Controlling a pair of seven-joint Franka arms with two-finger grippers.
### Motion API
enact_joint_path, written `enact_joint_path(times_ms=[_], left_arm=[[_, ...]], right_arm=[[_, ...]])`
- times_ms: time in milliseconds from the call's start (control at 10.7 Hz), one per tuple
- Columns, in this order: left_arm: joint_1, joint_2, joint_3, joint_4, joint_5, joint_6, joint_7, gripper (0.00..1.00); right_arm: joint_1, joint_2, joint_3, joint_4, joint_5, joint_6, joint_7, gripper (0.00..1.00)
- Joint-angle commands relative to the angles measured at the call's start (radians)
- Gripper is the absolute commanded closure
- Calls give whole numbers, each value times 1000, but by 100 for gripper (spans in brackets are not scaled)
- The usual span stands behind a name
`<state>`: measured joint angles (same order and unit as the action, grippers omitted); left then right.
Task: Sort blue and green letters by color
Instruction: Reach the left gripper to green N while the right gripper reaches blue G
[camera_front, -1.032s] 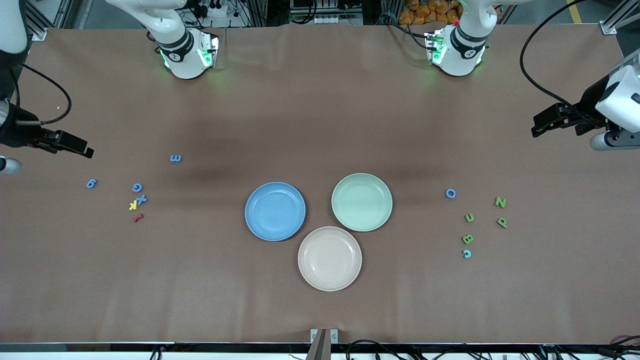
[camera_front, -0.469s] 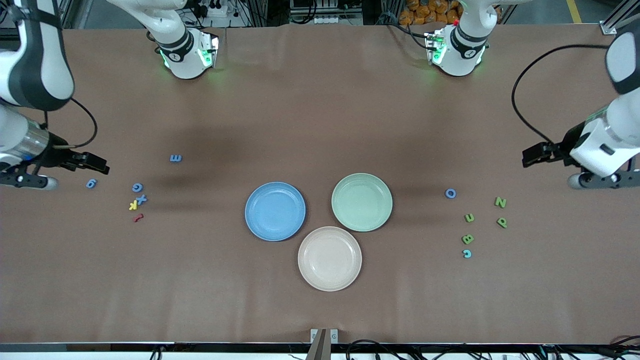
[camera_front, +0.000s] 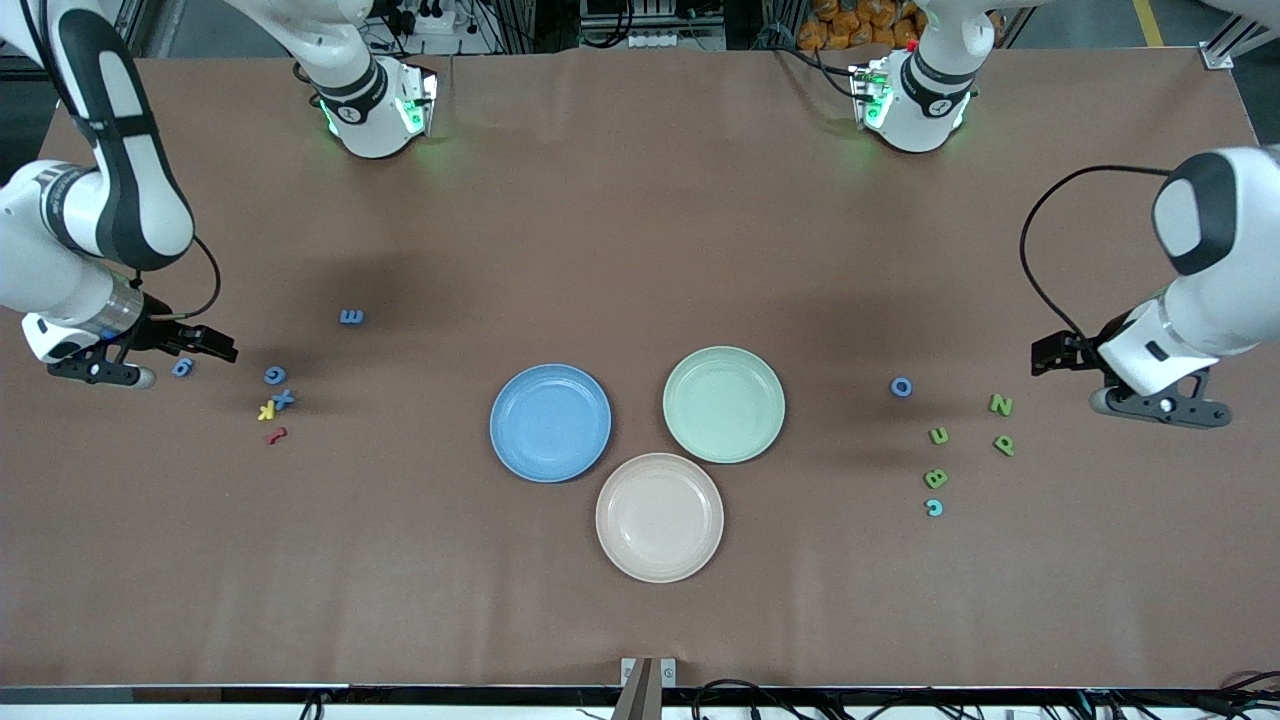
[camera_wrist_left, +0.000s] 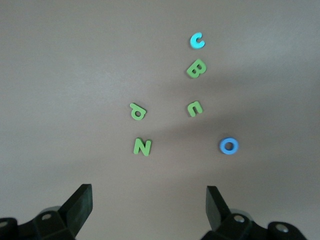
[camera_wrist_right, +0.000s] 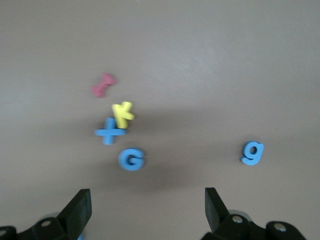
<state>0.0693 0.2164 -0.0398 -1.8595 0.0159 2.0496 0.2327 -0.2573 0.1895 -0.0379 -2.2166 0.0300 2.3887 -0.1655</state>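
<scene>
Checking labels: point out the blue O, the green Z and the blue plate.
blue O (camera_front: 901, 386), front view, on its ring.
green Z (camera_front: 1000, 404), front view, on its middle stroke.
blue plate (camera_front: 550, 422), front view, on its bare centre.

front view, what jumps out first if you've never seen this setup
Three plates sit clustered mid-table: a blue plate, a green plate and, nearest the camera, a beige plate. Small letters lie scattered at both ends: green letters toward the left arm's end, blue letters toward the right arm's. The open left gripper and open right gripper hang over them.
</scene>
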Motion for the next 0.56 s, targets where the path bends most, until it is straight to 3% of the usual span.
enact_joint_path(times_ms=[0, 188, 469], left_arm=[[37, 32, -9, -166, 16, 241, 137, 0], [47, 78, -9, -240, 18, 400, 163, 0], [79, 162, -9, -274, 21, 526, 252, 0]], right_arm=[[-36, 126, 15, -37, -7, 191, -14, 0], [-16, 165, 18, -34, 16, 205, 17, 0], [32, 223, 16, -35, 24, 277, 47, 0]])
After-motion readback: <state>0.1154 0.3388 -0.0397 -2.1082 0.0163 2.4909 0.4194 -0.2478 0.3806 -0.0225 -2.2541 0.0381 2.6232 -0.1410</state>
